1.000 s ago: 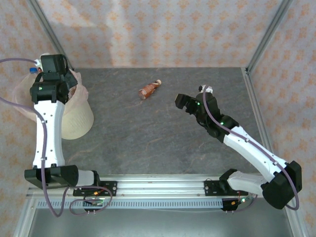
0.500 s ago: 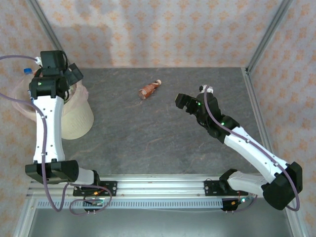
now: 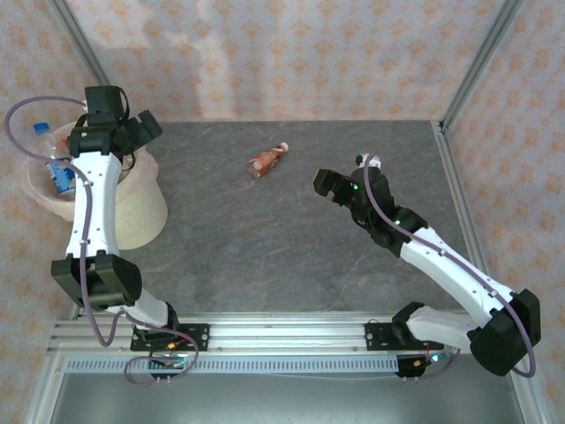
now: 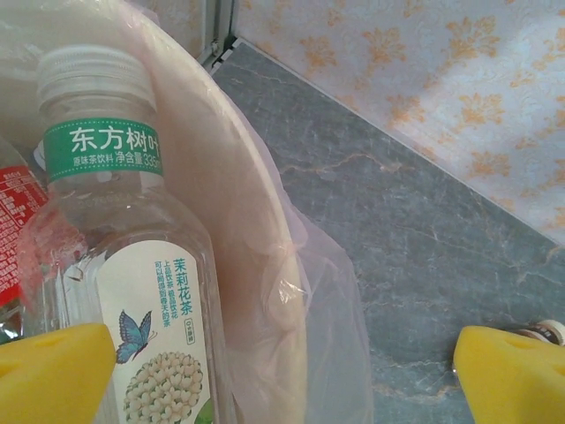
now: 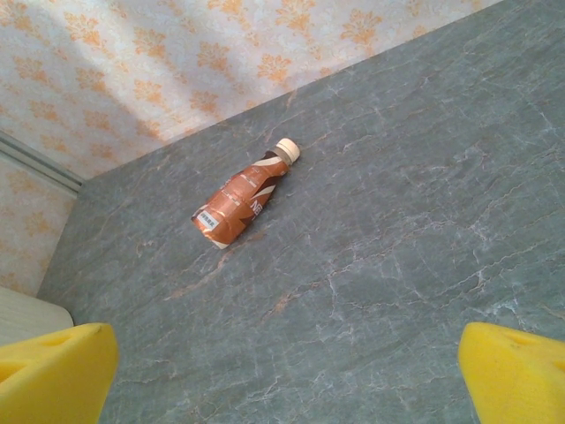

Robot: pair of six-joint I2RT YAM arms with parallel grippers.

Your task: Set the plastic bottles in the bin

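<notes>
The cream-white bin (image 3: 139, 215) with its pinkish bag stands at the table's far left. Inside it are a blue-capped bottle (image 3: 40, 128), a blue-labelled one (image 3: 60, 174), and, in the left wrist view, a clear bottle with green band and flower label (image 4: 115, 265) beside a red-labelled one (image 4: 12, 190). My left gripper (image 3: 141, 126) (image 4: 282, 389) hangs open over the bin's rim (image 4: 256, 221), holding nothing. An orange-brown bottle (image 3: 267, 160) (image 5: 243, 199) with a cream cap lies on the table. My right gripper (image 3: 328, 185) (image 5: 282, 389) is open, to the bottle's right and nearer me.
Grey stone-look tabletop (image 3: 265, 247) between patterned walls. Metal frame posts (image 3: 472, 62) stand at the far corners. A corner of the bin (image 5: 26, 314) shows at the left edge of the right wrist view.
My left wrist has swung right and away from the bin's mouth to its far right rim, uncovering bottles inside. The right arm and the orange-brown bottle have not moved.
</notes>
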